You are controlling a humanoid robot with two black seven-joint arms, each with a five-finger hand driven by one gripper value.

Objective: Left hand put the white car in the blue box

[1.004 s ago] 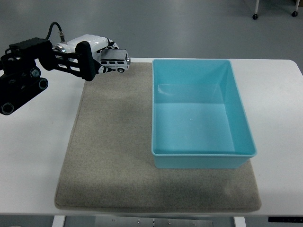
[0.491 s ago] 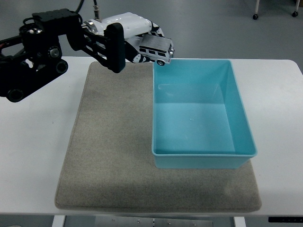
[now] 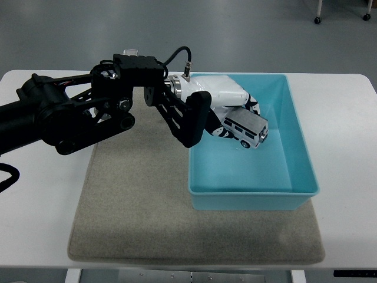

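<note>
While reaching in from the blue box's (image 3: 297, 147) left side, the left hand (image 3: 221, 106) stays out of nothing: its fingers clamp the white car (image 3: 244, 130) above the box floor; a tilted release could bounce it out.

Beige mat (image 3: 135, 200) on white table (image 3: 347, 147)

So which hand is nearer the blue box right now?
Left. The left hand is over the blue box, gripping the white car. The right hand is out of view.
</note>
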